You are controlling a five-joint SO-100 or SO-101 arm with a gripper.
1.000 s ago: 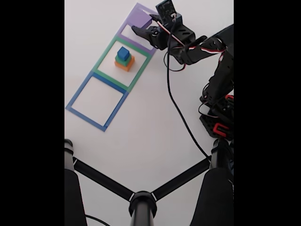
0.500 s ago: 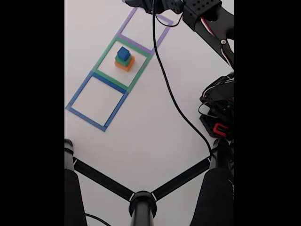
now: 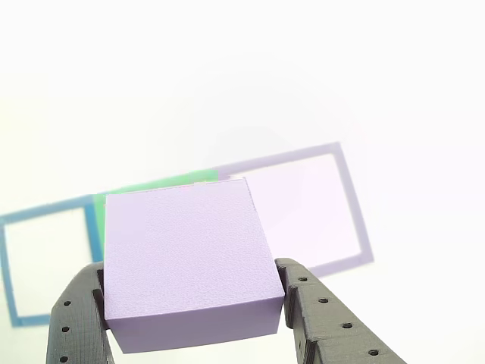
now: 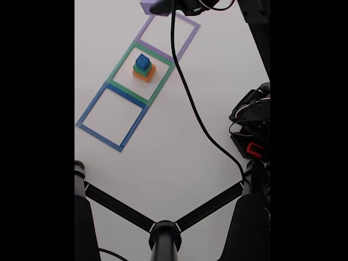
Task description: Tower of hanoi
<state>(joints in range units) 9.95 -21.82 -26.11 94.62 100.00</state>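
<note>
In the other view the large purple block (image 3: 188,258) fills the foreground, held off the table between my grey fingers (image 3: 327,318); my gripper (image 3: 189,322) is shut on it. In the fixed view that purple block (image 4: 148,7) shows at the top edge with the gripper (image 4: 163,6) beside it, above the purple outline (image 4: 187,38). A stack of orange (image 4: 143,75), green (image 4: 142,69) and blue (image 4: 143,61) blocks stands inside the green outline (image 4: 122,66). The purple block hides this stack in the other view.
Flat blue (image 4: 89,112), green and purple square outlines lie in a diagonal row on the white table. A black cable (image 4: 190,103) runs from the arm to its base (image 4: 251,130) at right. A black stand (image 4: 164,234) crosses the bottom.
The arm rose and swung toward the top of the fixed view, carrying the purple block off the purple outline. The three-block stack has stayed put.
</note>
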